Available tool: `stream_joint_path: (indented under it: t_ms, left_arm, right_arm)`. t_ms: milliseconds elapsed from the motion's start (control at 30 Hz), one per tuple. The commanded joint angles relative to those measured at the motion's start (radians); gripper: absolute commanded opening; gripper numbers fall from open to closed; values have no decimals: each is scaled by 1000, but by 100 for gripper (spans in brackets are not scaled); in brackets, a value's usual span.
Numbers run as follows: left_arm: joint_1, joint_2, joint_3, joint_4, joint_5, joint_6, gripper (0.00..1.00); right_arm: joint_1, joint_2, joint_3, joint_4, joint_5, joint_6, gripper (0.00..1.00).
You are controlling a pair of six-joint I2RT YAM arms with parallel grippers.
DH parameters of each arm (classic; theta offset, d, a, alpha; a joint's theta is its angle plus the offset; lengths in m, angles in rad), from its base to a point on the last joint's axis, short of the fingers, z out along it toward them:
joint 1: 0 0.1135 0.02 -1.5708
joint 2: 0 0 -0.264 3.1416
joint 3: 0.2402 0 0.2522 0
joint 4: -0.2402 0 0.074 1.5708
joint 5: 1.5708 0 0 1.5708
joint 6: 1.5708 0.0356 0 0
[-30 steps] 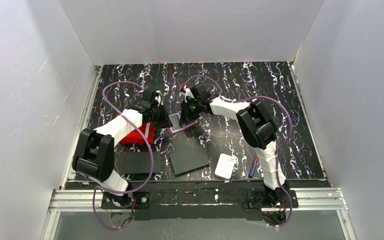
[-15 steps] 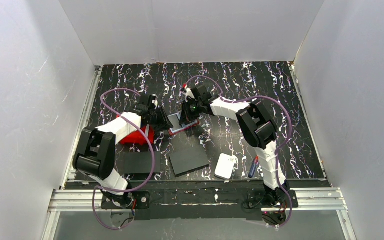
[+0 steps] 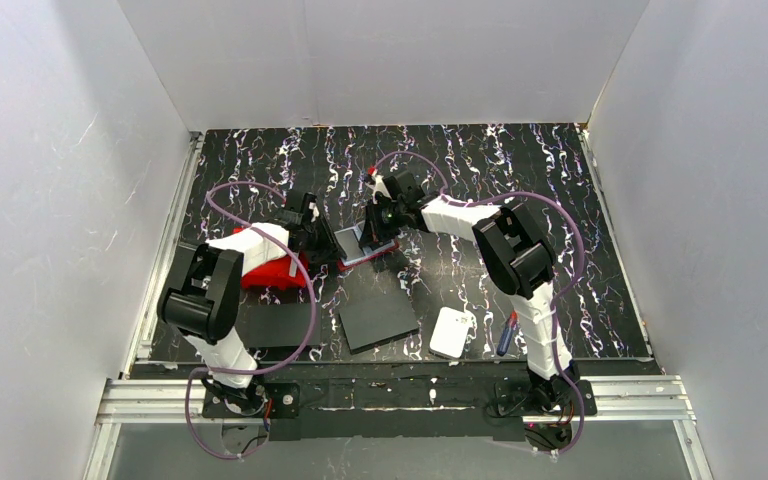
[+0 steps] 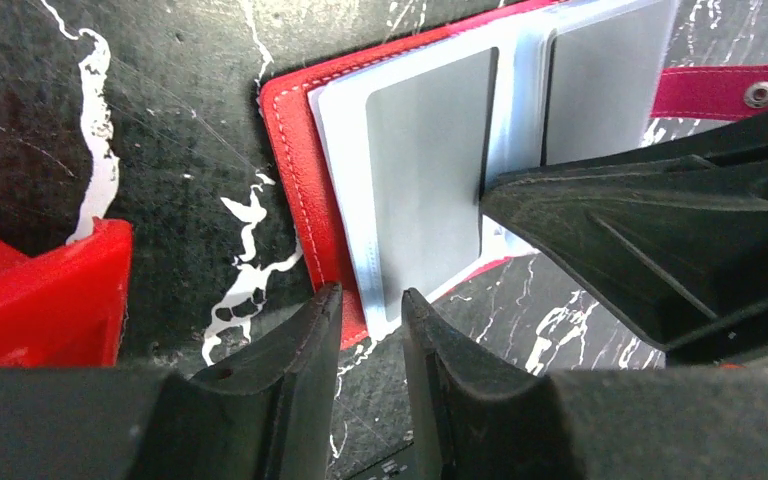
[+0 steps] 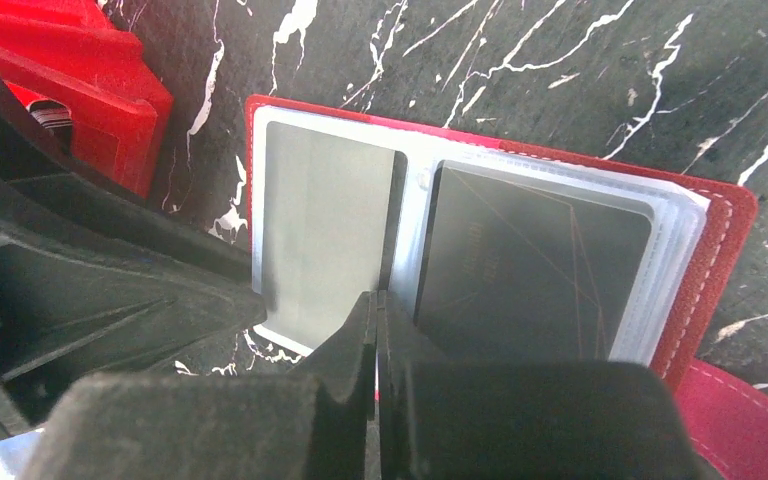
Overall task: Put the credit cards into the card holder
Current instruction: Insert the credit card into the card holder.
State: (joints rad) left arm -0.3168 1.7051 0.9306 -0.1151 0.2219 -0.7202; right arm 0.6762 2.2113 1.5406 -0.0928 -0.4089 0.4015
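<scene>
Starting up top: picking out the card holder (image 3: 362, 254) splayed open mid-worktop, long axis running left to right, flanked by both arms; placing the left jaws at its left end and the right jaws over its middle, so calling the right arm nearer the spine and the left nearer the outer edge; noting a red bin (image 3: 270, 272) just to the left, with black sheets (image 3: 378, 320) and a white pad (image 3: 452, 332) well apart toward the bases. Dropping to the left wrist: taking in stitched red leather around glossy clear sleeves, with a pale grey credit card (image 4: 425, 180), flat and stiff, tucked in the near sleeve; finding the left jaws parted by a mere slit, gripping nothing, with the sleeve's lower corner right at their mouth; judging a short push forward enough to pinch that corner. Over to the right wrist: catching the right jaws pressed fully together, empty, tips down between the two pockets, seemingly pinning the pages flat; spotting a dark card (image 5: 530, 260) with fine line print in the right pocket.
</scene>
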Motion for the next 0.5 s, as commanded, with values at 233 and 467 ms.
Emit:
stream_joint_path:
  t_ms: [233, 467]
  left_arm:
    - [1, -37, 5, 21, -22, -17, 31]
    - [1, -73, 10, 2, -23, -25, 28]
  right_arm:
    - [7, 48, -28, -82, 87, -24, 1]
    - [9, 57, -17, -88, 83, -27, 1]
